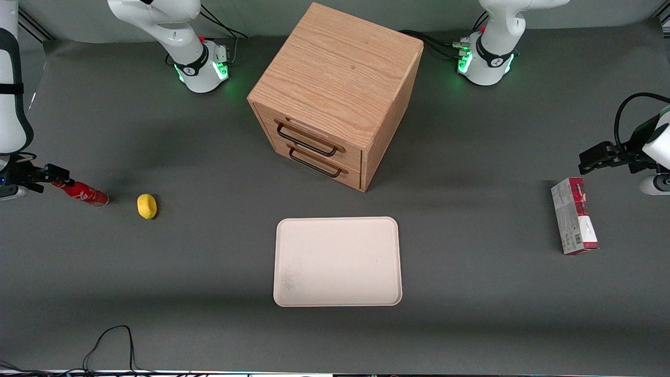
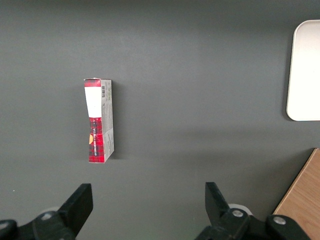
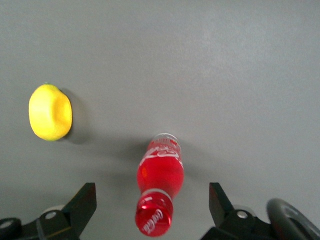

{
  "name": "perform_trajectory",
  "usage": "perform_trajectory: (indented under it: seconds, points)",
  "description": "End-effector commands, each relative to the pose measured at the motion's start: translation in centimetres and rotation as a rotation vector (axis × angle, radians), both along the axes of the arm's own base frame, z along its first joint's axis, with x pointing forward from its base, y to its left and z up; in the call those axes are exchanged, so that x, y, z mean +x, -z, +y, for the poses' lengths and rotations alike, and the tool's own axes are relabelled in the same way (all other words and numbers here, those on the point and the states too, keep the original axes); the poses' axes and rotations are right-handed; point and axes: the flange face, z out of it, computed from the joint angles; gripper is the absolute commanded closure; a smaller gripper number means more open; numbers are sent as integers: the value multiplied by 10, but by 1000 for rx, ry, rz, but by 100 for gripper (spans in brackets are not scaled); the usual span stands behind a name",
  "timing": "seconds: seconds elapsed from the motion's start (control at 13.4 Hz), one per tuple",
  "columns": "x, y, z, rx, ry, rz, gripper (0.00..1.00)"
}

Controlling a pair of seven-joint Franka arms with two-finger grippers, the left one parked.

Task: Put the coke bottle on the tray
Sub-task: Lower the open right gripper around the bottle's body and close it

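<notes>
Grey matting is covering the whole desk (image 1: 471,324), and at the working arm's end the tool (image 3: 152,210) is hovering low with its 2 fingers (image 3: 82,205) spread wide, gripping nothing. Between those fingers the coke bottle (image 3: 160,192) is showing, its red cap pointing toward the tool and its base on the desk, touching neither finger. From the front, the bottle is standing upright with its cap right at the tool. Just beside the bottle's base, a small yellow lemon-like object (image 1: 147,206) is lying on the desk. Well apart from both, the cream-white tray (image 1: 337,262) is sitting flat, in front of a wooden cabinet (image 1: 335,78) with 2 drawers. Toward the parked arm's end, a red-and-grey carton (image 1: 574,215) is lying on its side.
</notes>
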Motion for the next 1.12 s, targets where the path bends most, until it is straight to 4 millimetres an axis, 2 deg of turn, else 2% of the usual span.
perform_trajectory:
  seconds: [0.0,0.3,0.37,0.6,0.75,0.89,1.04]
  points:
    - [-7,0,-2,13,-9,-28,0]
    - [-10,4,0,13,-10,-28,1]
    - [-8,4,3,13,-13,-26,12]
    - [-8,3,3,10,-21,-24,63]
    - [-8,2,4,12,-22,-21,86]
    - [-9,2,4,17,-23,-18,94]
    - [-1,-9,8,31,-28,-12,95]
